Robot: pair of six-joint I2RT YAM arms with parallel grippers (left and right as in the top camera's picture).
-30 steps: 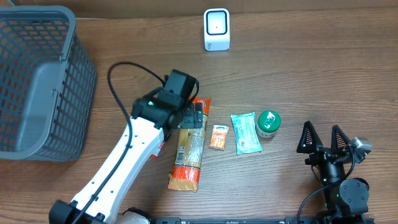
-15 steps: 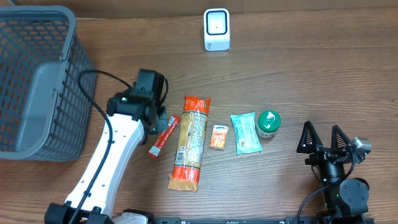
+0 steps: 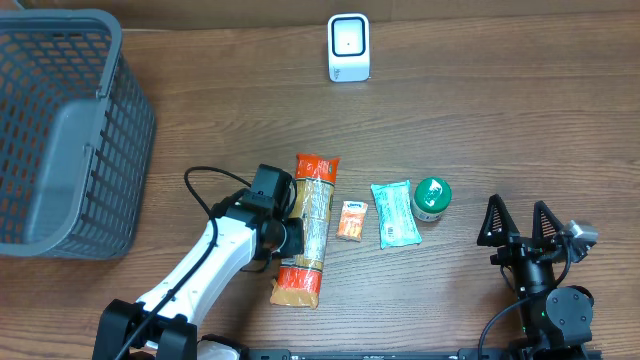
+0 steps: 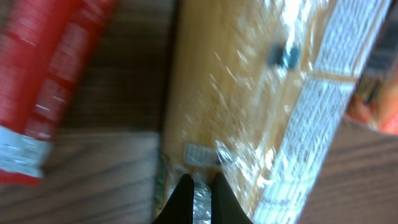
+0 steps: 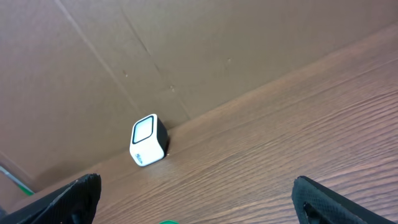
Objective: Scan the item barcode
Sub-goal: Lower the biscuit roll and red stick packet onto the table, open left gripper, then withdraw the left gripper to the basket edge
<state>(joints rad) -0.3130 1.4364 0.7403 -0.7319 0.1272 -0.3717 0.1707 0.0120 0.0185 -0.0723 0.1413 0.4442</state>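
The left hand (image 4: 199,190) is pinched shut against the long pasta packet (image 3: 314,205), its arm hiding the red sachet (image 4: 53,81) from overhead; the right hand (image 3: 517,212) gapes wide.

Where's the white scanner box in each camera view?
Overhead: white scanner box top centre, on the far side of the wooden table.
Left wrist: not in it.
Right wrist: the box sits lower left, at the table's back edge.
Shared landmark: the wooden table, in all three views.
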